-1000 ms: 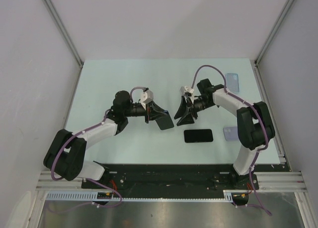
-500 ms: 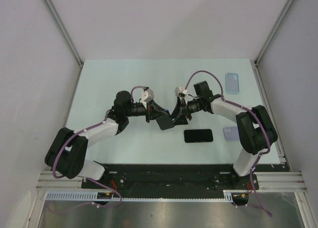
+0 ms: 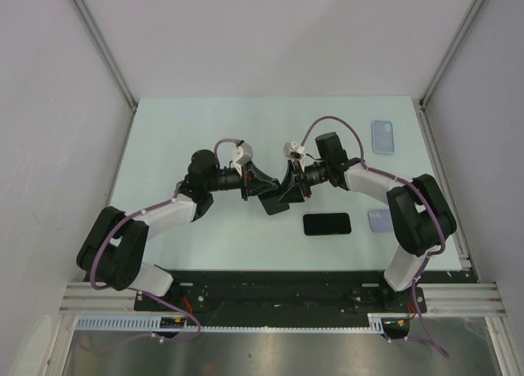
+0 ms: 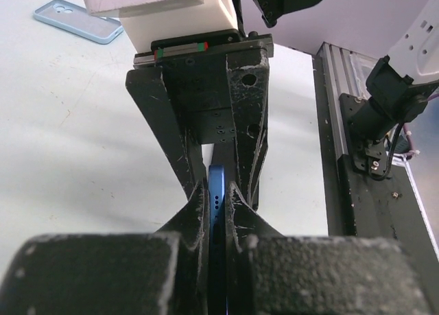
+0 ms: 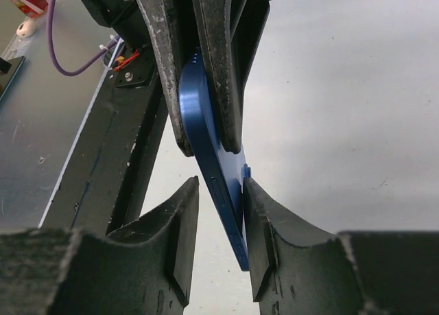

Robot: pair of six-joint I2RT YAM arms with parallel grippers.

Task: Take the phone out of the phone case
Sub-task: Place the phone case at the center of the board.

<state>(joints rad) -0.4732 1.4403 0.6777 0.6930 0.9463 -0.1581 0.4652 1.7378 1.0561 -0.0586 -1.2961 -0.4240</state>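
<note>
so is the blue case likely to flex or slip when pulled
Probably stiff: the case looks straight pinched in the left fingers. Its smooth, glossy edge may slip. Thin, so likely light.

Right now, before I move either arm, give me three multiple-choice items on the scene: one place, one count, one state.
1. Where is the black phone?
A. flat on the table
B. in a gripper
C. on top of a case

2. How many cases lie loose on the table?
A. one
B. two
C. four

3. The left gripper is:
A. wide open
B. shut on the blue phone case
C. out of view

Answers:
1 A, it lies alone on bare table near the grippers.
2 B, a light blue case and a lilac case.
3 B, its fingers pinch the case's edge.
</note>
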